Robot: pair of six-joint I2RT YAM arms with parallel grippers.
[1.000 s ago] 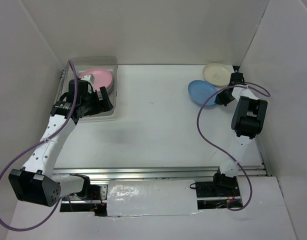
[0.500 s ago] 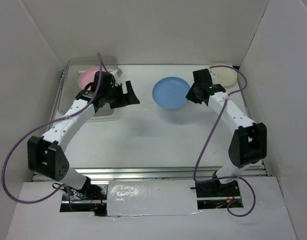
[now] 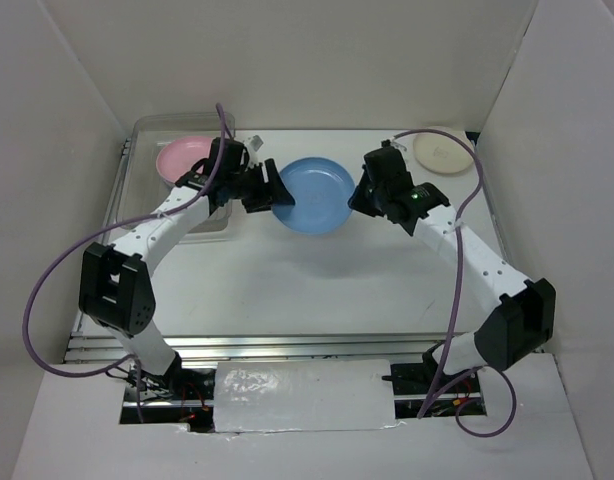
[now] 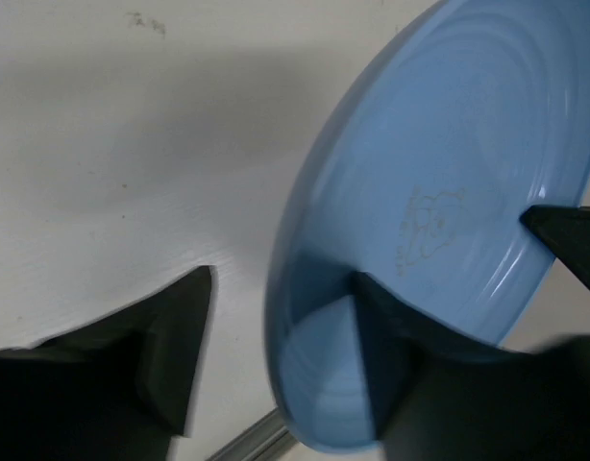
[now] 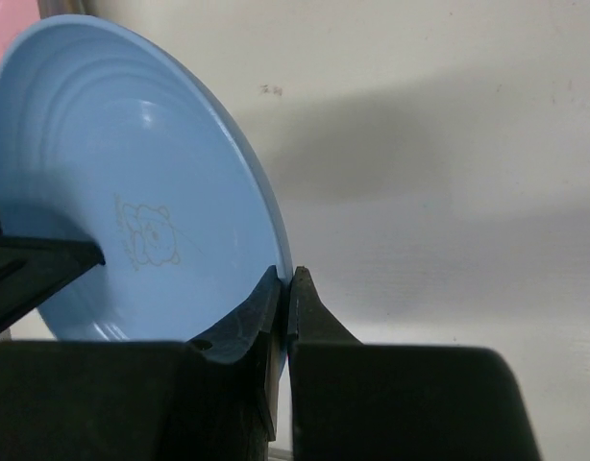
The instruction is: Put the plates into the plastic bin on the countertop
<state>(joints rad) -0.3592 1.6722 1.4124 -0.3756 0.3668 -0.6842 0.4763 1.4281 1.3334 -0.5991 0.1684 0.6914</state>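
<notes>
While the right hand (image 3: 365, 195) is clamped tight on the rim of the blue plate (image 3: 315, 195), the plate hangs tilted over the middle of the surface (image 3: 317, 280), somewhat nearer the far edge than the near one. The right wrist view shows both fingers of that hand (image 5: 285, 288) pressed together on the plate's (image 5: 132, 202) edge, with a faint bear outline on its inner face. On the opposite side of the plate, the left hand (image 3: 272, 192) is spread wide, its two fingers straddling the rim: in the left wrist view one finger lies across the plate's (image 4: 449, 173) inner face and the other stands off over bare surface, so that hand (image 4: 276, 288) grips nothing. At the far left corner sits the plastic bin (image 3: 182, 118) with a pink plate (image 3: 182, 158) inside it. A cream plate (image 3: 444, 152) lies flat at the far right corner.
</notes>
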